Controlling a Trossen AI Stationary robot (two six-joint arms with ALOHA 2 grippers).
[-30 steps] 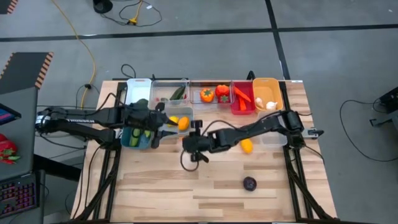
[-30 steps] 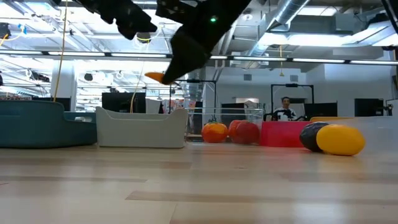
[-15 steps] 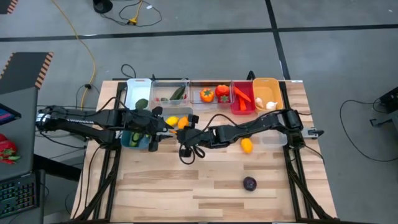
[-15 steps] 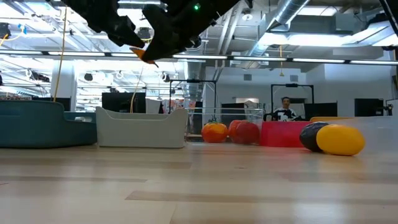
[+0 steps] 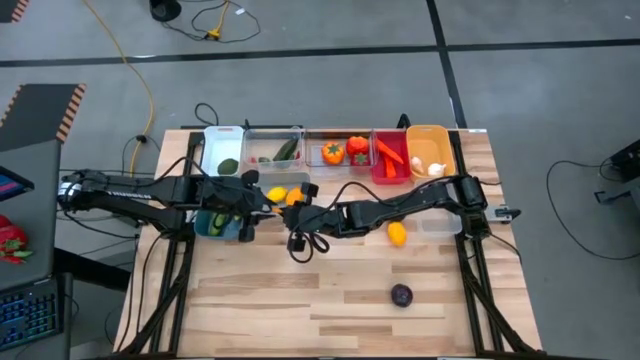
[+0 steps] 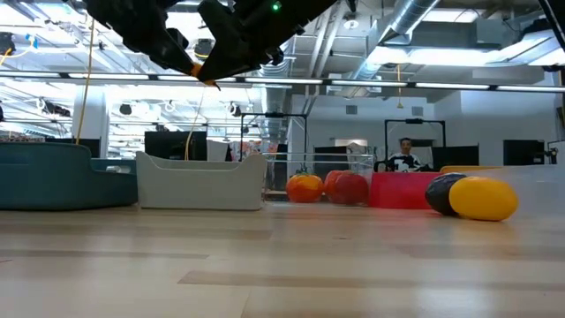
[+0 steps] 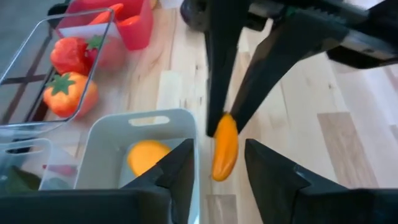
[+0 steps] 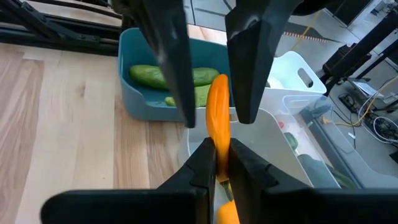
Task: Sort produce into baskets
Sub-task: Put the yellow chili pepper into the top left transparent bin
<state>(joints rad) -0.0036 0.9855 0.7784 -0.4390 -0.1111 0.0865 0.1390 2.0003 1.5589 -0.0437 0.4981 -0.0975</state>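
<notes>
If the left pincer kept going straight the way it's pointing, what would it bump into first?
Probably the orange pepper, which the right pincer grips just ahead of the left pincer. Depth is hard to judge, but nothing else sits between them.

Cut off by the low view's top edge: both arms, with only a sliver of the orange piece (image 6: 202, 71) showing; hidden from above under the left end effector (image 5: 262, 203): part of the teal tub (image 5: 207, 226). Too small to tell apart: contents of the far clear tub (image 5: 272, 146).

You won't find a word, label, brand or number to read in any view — the small plastic tubs (image 5: 300, 150) are unmarked (clear and coloured alike), and the pale wooden table (image 5: 330, 310) carries no marking either.
</notes>
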